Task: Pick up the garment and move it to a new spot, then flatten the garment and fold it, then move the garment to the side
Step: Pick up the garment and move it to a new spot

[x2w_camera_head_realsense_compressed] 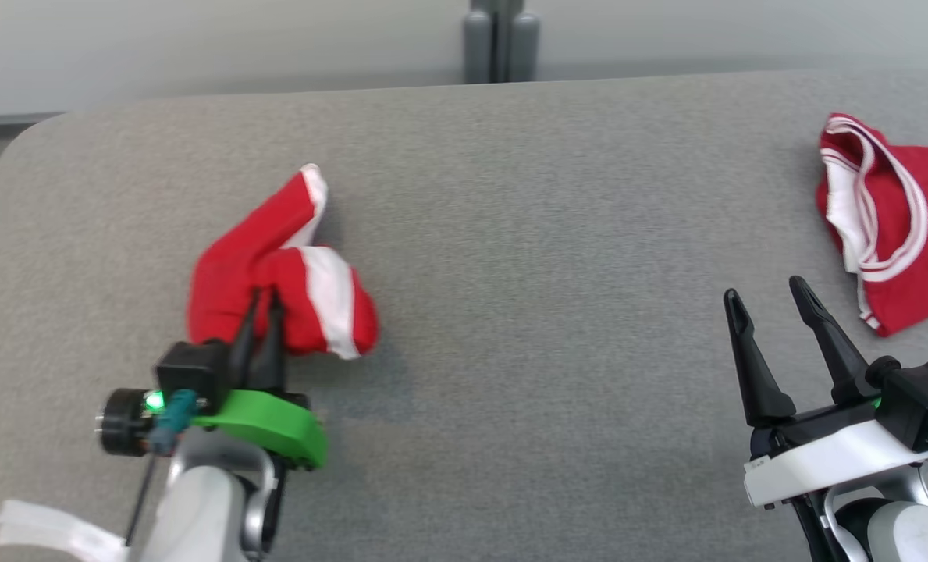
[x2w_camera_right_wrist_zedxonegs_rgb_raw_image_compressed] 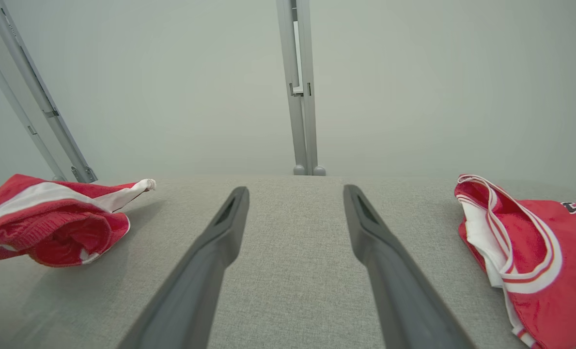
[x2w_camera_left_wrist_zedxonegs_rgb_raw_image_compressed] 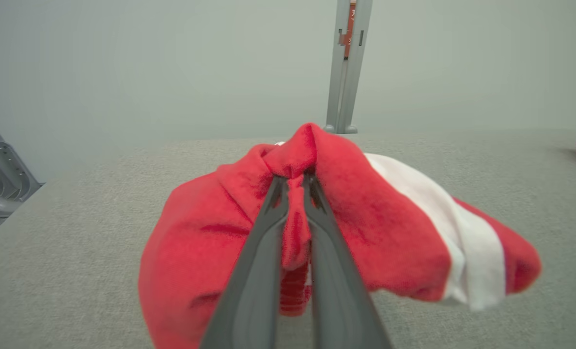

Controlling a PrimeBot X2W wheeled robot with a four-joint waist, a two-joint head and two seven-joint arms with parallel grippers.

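On the table [x2w_camera_head_realsense_compressed: 510,195], left gripper [x2w_camera_head_realsense_compressed: 264,300] pinches the garment [x2w_camera_head_realsense_compressed: 276,273].

- Grey woven-fabric tabletop [x2w_camera_head_realsense_compressed: 549,234], far-left corner rounded.
- Folded red jersey with white trim [x2w_camera_head_realsense_compressed: 916,250], far right on tabletop.
- Upright grey metal post [x2w_camera_head_realsense_compressed: 479,47] behind far edge.
- Slanted grey metal strut [x2w_camera_right_wrist_zedxonegs_rgb_raw_image_compressed: 43,104].

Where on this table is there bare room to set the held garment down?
The widest bare patch of the table lies in the middle, between the garment pinched in the left gripper and the open right gripper. The far strip along the back edge is free too. Crowded: the right edge, where a red jersey lies.
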